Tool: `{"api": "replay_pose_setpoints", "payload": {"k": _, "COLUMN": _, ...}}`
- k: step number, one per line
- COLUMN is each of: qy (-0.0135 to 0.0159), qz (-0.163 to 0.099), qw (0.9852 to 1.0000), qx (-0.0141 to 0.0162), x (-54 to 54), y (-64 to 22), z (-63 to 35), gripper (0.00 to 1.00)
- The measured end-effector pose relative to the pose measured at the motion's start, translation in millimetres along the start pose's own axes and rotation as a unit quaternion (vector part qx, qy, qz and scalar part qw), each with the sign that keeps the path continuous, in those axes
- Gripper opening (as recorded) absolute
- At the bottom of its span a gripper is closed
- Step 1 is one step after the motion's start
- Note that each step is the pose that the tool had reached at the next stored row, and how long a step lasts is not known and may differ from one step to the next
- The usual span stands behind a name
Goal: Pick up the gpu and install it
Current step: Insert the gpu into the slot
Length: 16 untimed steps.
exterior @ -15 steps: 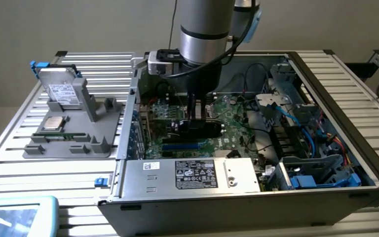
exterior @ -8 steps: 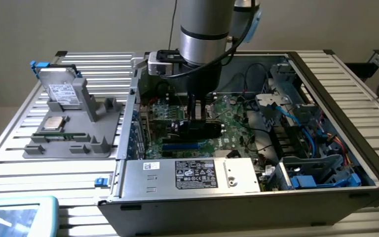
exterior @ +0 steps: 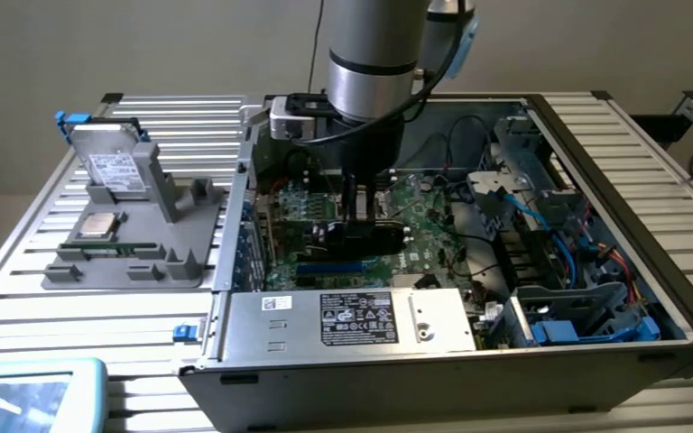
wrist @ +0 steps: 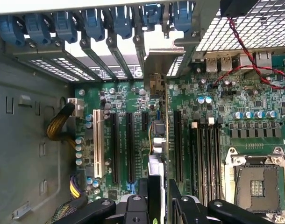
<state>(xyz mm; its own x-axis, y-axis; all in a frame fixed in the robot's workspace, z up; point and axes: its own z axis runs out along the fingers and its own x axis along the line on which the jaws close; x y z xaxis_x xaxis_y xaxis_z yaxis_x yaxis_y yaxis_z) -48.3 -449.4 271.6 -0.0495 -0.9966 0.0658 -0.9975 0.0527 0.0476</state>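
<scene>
In the exterior view, the gripper [exterior: 356, 206] clamps the gpu [exterior: 364, 239] upright over the motherboard [exterior: 322, 263] inside the computer case [exterior: 635, 171]. The wrist view adds the gpu [wrist: 156, 169] edge-on, its silver bracket [wrist: 162, 58] by the rear slot covers [wrist: 93, 56].

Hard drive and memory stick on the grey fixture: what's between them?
A silver CPU chip, lying flat on the fixture between hard drive and memory stick; seen in the exterior view.

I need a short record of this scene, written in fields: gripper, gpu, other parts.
gripper: shut on the gpu
gpu: held on edge inside the computer case, above the motherboard slots; seating cannot be told
other parts: hard drive and memory stick on the grey holder, at the exterior view's left of the case
</scene>
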Motion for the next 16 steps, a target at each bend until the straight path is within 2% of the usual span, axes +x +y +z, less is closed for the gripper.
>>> {"api": "replay_pose_setpoints", "payload": {"k": 4, "qy": 0.0001, "qz": 0.000, "qw": 1.0000, "qx": 0.0000, "x": -0.2, "y": 3.0, "z": 5.7, "gripper": 0.27}}
{"api": "replay_pose_setpoints", "payload": {"k": 8, "qy": -0.0005, "qz": 0.000, "qw": 1.0000, "qx": 0.0000, "x": 0.3, "y": 8.2, "z": 6.4, "gripper": 0.27}}
{"api": "replay_pose_setpoints", "payload": {"k": 16, "qy": -0.0007, "qz": 0.000, "qw": 1.0000, "qx": -0.0001, "x": 1.3, "y": 11.4, "z": 10.1, "gripper": 0.27}}
